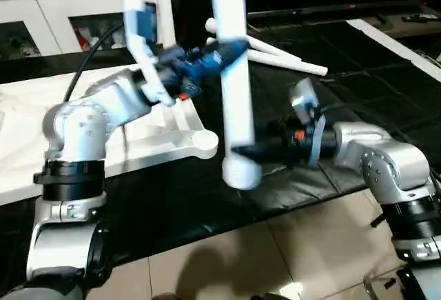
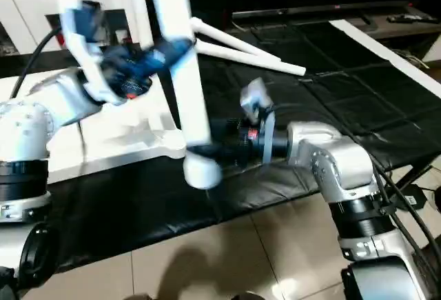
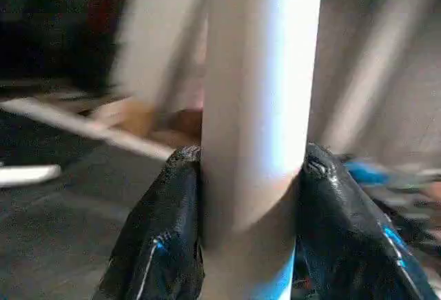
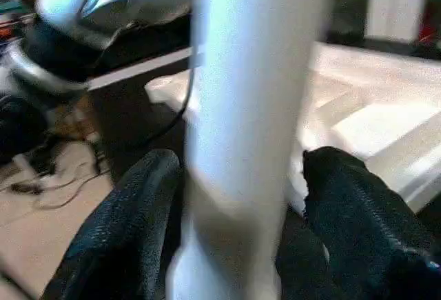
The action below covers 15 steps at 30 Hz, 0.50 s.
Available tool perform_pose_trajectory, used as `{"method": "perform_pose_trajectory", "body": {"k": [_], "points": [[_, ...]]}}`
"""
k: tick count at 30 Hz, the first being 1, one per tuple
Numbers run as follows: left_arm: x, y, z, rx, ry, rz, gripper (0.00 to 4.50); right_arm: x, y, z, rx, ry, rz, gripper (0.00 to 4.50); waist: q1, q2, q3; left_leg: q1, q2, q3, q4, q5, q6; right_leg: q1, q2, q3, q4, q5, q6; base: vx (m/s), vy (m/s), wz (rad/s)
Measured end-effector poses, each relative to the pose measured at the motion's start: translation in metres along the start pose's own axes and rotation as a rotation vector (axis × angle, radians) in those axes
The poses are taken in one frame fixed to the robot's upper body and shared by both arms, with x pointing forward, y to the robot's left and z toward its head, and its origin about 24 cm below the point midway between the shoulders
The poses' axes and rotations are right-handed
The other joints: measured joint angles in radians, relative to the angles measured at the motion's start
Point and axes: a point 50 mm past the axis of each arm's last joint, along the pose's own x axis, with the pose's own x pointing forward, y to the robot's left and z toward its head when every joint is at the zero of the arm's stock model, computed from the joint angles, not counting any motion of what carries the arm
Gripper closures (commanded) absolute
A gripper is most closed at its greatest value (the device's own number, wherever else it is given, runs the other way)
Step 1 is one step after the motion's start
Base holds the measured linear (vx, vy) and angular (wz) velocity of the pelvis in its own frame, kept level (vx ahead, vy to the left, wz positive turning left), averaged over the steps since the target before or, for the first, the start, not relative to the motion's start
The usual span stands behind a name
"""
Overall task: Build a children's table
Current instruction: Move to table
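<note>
Head views: one white leg [image 1: 233,72] stands near upright over the black mat [image 1: 386,100], thick rounded end down, just off the corner socket [image 1: 204,141] of the upturned table top [image 1: 158,124]. Left gripper [image 1: 231,46] pinches the leg at mid-shaft. Right gripper [image 1: 241,152] sits low by the fat end. More legs [image 1: 286,58] lie loose on the mat behind. A white cabinet [image 1: 41,10] stands at the back.

Left wrist view: both black fingers [image 3: 162,238] press flush against the leg, no gap. Clenched on it.

Right wrist view: the leg runs between the fingers [image 4: 124,231], with a visible gap on each side. Still gripping the shaft, though.

Handling, my read: hollow plastic tube, so light and stiff, no crush risk at this grip force. Surface is smooth and glossy, so it can slide through the pads. Long lever, so a single mid-shaft pinch lets it swing. Best hold is near the thick end, close to the socket, second gripper higher up for alignment. Top is ribbed on the underside, rigid, round sockets at the corners.
</note>
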Motion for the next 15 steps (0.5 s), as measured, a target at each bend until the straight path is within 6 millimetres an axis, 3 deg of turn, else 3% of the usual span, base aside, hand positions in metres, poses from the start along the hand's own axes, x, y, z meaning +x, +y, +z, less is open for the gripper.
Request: {"method": "perform_pose_trajectory", "body": {"k": [6,15], "points": [[0.008,0.009,0.004,0.114,0.026,0.214,2.76,0.002,-0.002,-0.001,-0.004,-0.003,-0.054,0.96,-0.001,0.000,0.000,0.001,0.000,0.000,0.000,0.000,0.000,0.000,0.000,0.000,0.000,0.000,0.000,0.000,0.000,0.00],[0.020,0.004,0.001,0.116,0.000,0.238,2.76,0.009,-0.022,-0.021,0.092,0.037,-0.262,0.96,-0.006,0.000,0.000,0.000,0.000,0.000,0.000,0.000,-0.001,0.000,0.000,0.000,0.000,0.000,0.000,0.000,0.000,0.00]]}}
